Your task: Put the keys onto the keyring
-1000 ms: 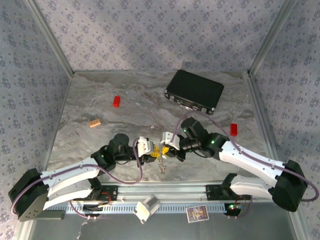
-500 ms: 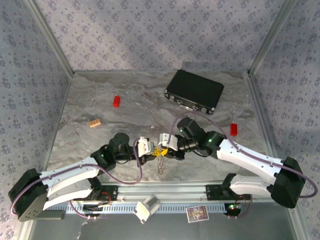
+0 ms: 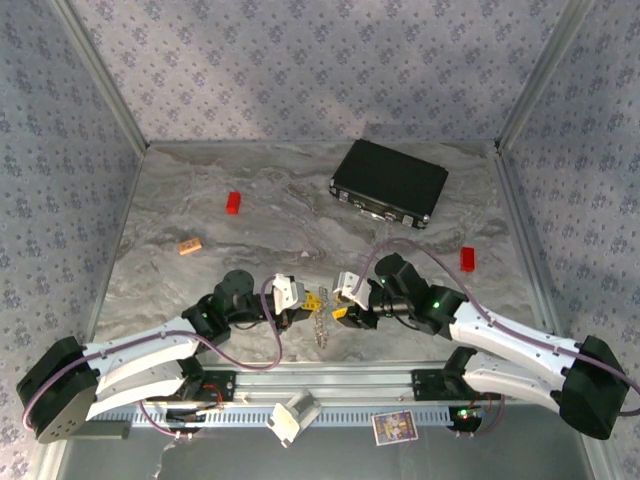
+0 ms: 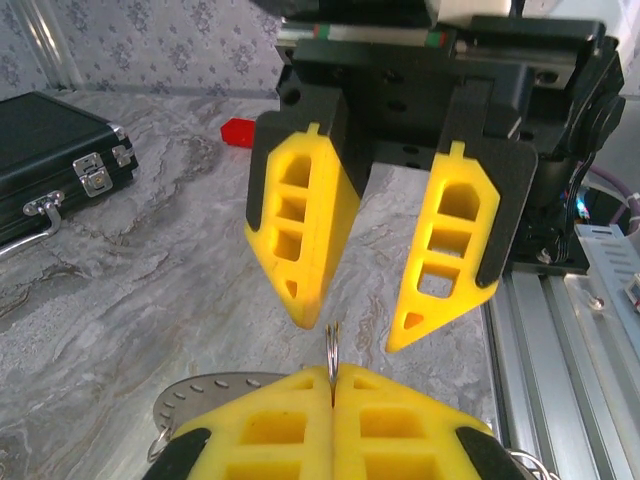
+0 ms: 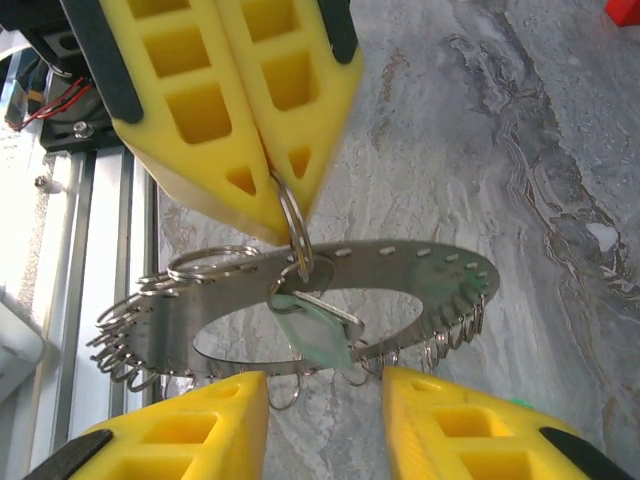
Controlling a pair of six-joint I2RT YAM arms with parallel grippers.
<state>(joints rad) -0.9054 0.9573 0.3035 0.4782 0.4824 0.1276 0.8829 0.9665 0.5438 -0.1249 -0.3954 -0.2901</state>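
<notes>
Here the left claw [image 4: 332, 380] pinches the keyring [image 5: 420, 262]; right claw [image 4: 352, 335] gapes.

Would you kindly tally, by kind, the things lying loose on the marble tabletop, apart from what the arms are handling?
Red blocks: 2
Orange-tan block: 1
Black case: 1
Total: 4

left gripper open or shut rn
Shut: the left gripper has its yellow fingers pressed together, pinching a small ring.
</notes>
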